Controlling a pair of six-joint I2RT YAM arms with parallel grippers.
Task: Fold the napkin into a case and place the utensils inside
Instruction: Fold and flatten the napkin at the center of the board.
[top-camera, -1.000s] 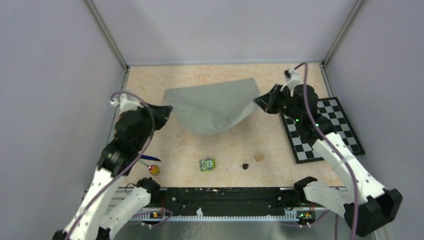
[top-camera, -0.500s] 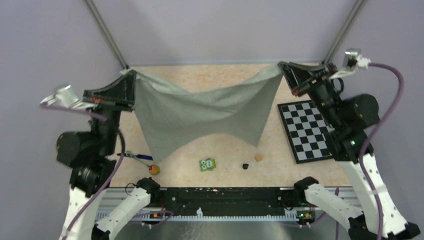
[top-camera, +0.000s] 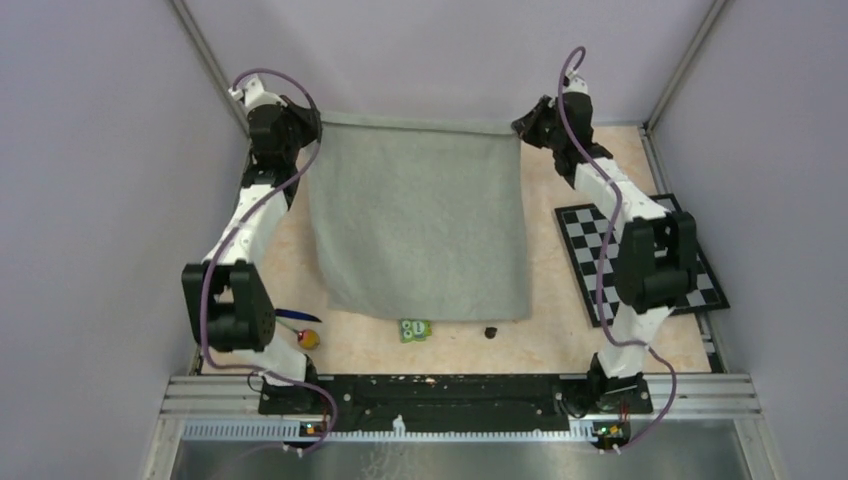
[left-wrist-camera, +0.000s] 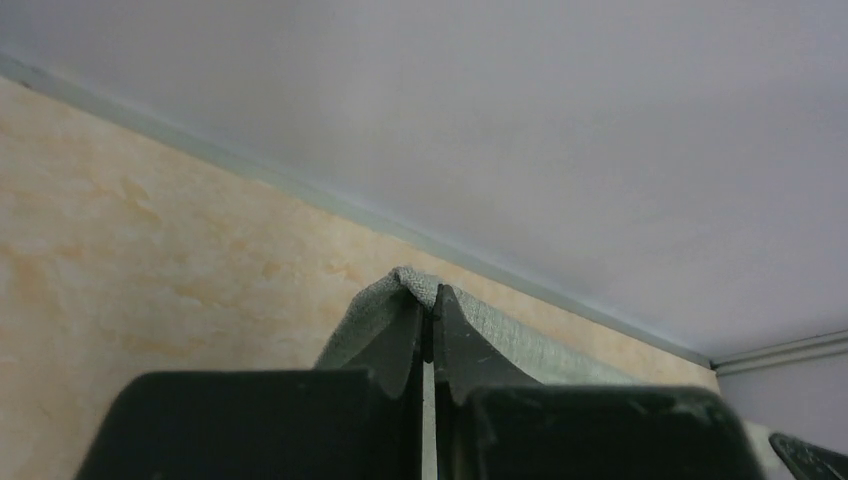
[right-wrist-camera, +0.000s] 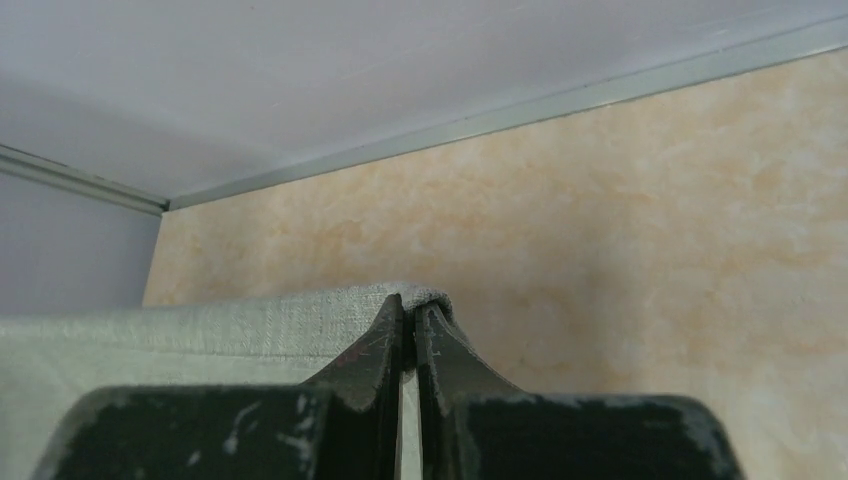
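Observation:
The grey napkin (top-camera: 418, 218) is spread out, stretched between both arms at the far end of the table. My left gripper (top-camera: 312, 122) is shut on its far left corner (left-wrist-camera: 418, 283). My right gripper (top-camera: 518, 126) is shut on its far right corner (right-wrist-camera: 425, 295). The cloth's near edge reaches down toward the front. The utensils lie at the near left: a slim dark blue piece (top-camera: 296, 315) and a piece with a yellow-orange head (top-camera: 310, 339). No folded case shows.
A green owl-faced block (top-camera: 415, 329) and a small black object (top-camera: 491, 331) sit just in front of the napkin's near edge. The black-and-white checkerboard mat (top-camera: 640, 258) lies at the right, partly under the right arm. Walls enclose the table on three sides.
Both arms have reached forward to the far end of the table, drawing the napkin taut and spreading it flat. The small tan cube is now covered by the cloth.

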